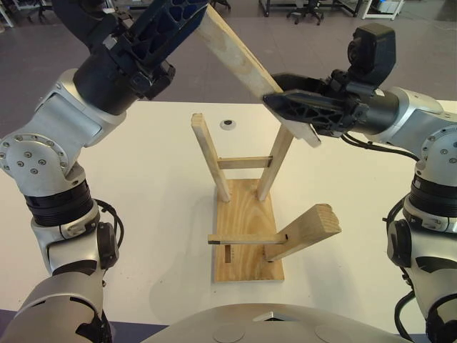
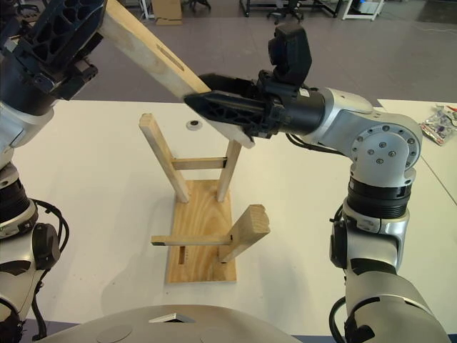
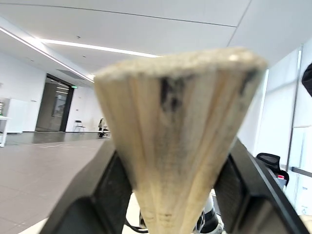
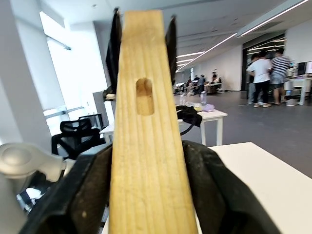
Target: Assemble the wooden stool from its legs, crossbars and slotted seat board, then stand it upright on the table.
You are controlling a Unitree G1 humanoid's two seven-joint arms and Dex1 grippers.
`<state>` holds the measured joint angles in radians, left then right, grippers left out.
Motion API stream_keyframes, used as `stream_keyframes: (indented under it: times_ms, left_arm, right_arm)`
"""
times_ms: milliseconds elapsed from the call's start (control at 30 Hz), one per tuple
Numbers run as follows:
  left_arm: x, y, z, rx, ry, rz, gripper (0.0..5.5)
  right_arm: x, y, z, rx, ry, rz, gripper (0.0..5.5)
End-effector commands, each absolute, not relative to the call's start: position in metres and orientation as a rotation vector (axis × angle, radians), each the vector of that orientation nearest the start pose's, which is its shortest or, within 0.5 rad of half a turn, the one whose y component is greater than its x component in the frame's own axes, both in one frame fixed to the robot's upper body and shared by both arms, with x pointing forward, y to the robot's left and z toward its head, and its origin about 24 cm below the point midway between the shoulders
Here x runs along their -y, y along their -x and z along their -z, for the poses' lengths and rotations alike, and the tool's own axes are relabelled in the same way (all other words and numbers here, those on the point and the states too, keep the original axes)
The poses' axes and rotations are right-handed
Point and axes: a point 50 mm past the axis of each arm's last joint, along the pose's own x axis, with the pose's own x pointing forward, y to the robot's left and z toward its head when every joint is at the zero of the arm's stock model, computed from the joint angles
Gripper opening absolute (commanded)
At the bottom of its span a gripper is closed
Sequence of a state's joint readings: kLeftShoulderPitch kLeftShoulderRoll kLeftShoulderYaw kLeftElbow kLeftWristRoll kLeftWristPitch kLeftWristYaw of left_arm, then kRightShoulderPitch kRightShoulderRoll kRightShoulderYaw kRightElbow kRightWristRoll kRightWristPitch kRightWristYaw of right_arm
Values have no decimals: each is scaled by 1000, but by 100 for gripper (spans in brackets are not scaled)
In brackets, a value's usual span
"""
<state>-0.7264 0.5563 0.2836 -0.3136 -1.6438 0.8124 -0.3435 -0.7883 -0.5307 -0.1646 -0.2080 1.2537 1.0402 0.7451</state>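
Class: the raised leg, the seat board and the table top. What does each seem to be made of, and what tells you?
Leg: pale, unfinished-looking wood; straight grain, rough sawn end. Seat board: the same light wood, wavy grain, matt. Table top: smooth white, likely laminate or painted board.

The held leg [image 1: 235, 53] is pale, unvarnished wood with visible grain, and its cut end looks rough-sawn. The seat board [image 1: 246, 214], upright legs [image 1: 211, 157] and crossbars [image 1: 245, 163] show the same bare, matt wood. The left hand [image 1: 189, 11] and right hand [image 2: 198, 101] look like matt black plastic. The surface [image 1: 143, 179] is smooth, matt white.
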Motion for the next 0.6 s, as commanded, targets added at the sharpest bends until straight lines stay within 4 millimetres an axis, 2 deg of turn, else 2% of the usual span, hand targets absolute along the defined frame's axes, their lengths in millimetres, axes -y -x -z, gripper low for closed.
stream_keyframes:
  times_ms: [33, 100, 167, 233, 267, 300, 333, 367, 400, 433, 467, 533, 600]
  left_arm:
    - [-177, -247, -316, 394, 522, 1218, 210]
    - [-194, -245, -319, 394, 455, 1158, 205]
    - [-209, -238, -327, 397, 409, 1131, 205]
    - [-223, -237, -331, 392, 388, 1114, 205]
    - [-229, -236, -331, 386, 380, 1108, 205]
    - [-234, -234, -331, 366, 366, 1119, 205]
    - [-240, -231, -332, 344, 352, 1129, 205]
    - [-246, -228, -332, 320, 333, 1136, 205]
    - [-252, -226, -332, 301, 316, 1135, 205]
    - [-257, -225, -332, 290, 304, 1131, 205]
    - [-263, -223, -333, 285, 297, 1116, 205]
    - [-271, -219, -331, 277, 289, 1094, 205]
    - [-275, -216, -329, 268, 283, 1085, 205]
  right_arm:
    - [147, -288, -295, 210, -385, -1256, 327]
    - [169, -309, -304, 306, -428, -1023, 355]
    - [199, -323, -309, 376, -467, -789, 355]
    - [231, -331, -303, 409, -472, -572, 355]
    - [242, -334, -294, 392, -455, -484, 355]
    - [254, -334, -263, 278, -298, -382, 355]
    - [260, -328, -221, 100, -73, -355, 355]
    - [261, -310, -168, -130, 172, -443, 355]
    - [260, -280, -122, -367, 326, -604, 355]
    - [258, -251, -94, -539, 385, -761, 355]
    - [261, -223, -75, -696, 403, -896, 355]
    - [265, -183, -70, -921, 371, -1126, 355]
    - [258, -161, -83, -1018, 309, -1328, 355]
